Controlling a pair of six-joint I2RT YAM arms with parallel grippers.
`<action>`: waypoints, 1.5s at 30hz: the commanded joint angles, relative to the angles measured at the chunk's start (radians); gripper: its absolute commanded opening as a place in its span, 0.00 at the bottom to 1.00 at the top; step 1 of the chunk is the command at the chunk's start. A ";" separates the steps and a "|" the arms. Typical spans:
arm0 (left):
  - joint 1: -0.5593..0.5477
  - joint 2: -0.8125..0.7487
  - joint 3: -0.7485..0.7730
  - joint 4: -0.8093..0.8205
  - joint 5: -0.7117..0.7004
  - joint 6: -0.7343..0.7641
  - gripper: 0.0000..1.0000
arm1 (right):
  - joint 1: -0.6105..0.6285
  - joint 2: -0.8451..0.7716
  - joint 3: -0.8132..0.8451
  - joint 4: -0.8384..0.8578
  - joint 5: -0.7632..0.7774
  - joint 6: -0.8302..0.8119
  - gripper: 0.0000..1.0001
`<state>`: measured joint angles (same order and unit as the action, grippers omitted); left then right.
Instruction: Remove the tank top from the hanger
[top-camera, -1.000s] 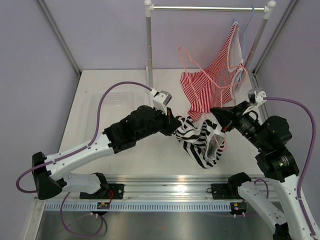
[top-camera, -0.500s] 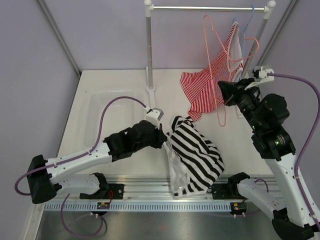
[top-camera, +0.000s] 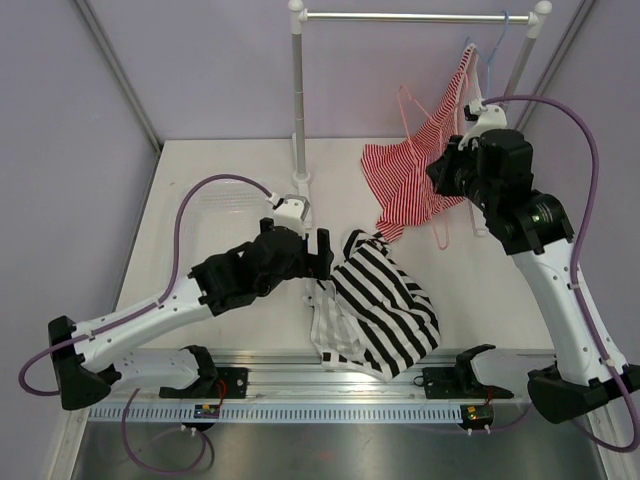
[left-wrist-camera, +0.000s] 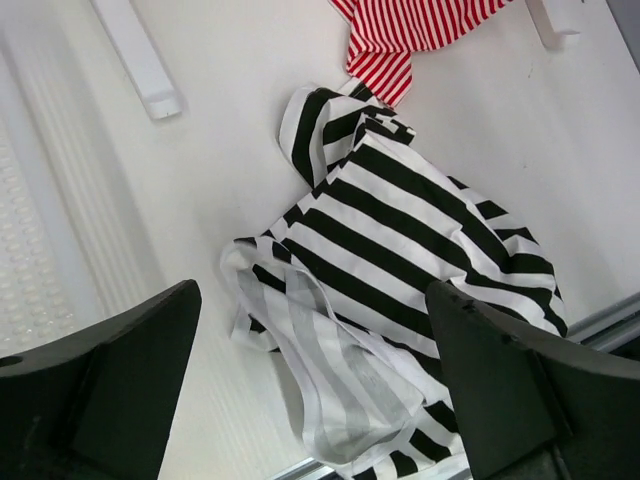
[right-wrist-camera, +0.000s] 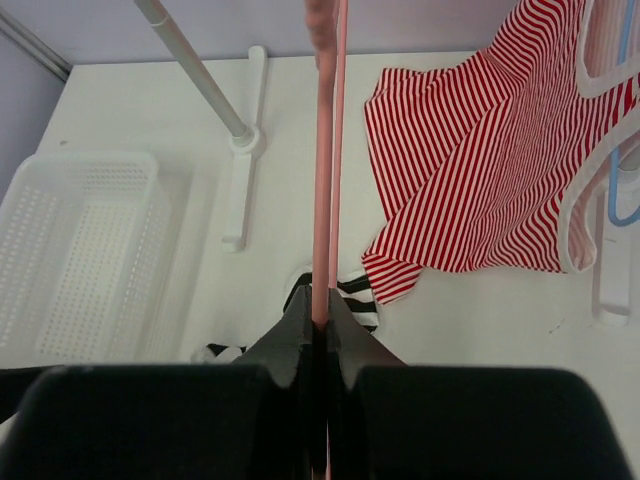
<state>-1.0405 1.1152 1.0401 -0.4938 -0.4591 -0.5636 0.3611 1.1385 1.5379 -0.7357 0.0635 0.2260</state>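
Observation:
The black-and-white striped tank top (top-camera: 385, 312) lies crumpled on the table, free of the hanger; in the left wrist view the tank top (left-wrist-camera: 400, 230) spreads below the jaws. My left gripper (top-camera: 325, 256) hovers just left of it, open and empty, and the left gripper (left-wrist-camera: 312, 300) has its fingers well apart. The thin pink hanger (top-camera: 414, 108) hangs bare in the air in front of the red-striped top. My right gripper (top-camera: 446, 176) is shut on its wire. The right wrist view has the hanger (right-wrist-camera: 322, 150) pinched between the jaws of the right gripper (right-wrist-camera: 322, 302).
A red-and-white striped top (top-camera: 418, 178) hangs on a pale blue hanger (top-camera: 503, 28) from the rack bar (top-camera: 420, 16) at the back right. The rack's left pole (top-camera: 297, 100) stands mid-table. A white perforated basket (right-wrist-camera: 80, 250) sits at the left.
My left gripper has opened and let go of the tank top, which has dropped flat onto the table. The right arm has moved the pink hanger back toward the rack.

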 joint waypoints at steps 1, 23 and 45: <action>-0.001 -0.063 0.099 -0.067 0.018 0.065 0.99 | 0.006 0.102 0.143 -0.021 0.094 -0.045 0.00; -0.030 -0.443 -0.057 -0.437 -0.328 0.188 0.99 | -0.100 0.869 1.047 -0.091 0.058 -0.312 0.00; 0.115 -0.566 -0.114 -0.333 -0.171 0.240 0.99 | -0.116 0.891 0.931 -0.021 0.036 -0.292 0.33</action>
<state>-0.9459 0.5522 0.9367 -0.8879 -0.6643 -0.3416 0.2512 2.0979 2.5141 -0.8089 0.1108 -0.0589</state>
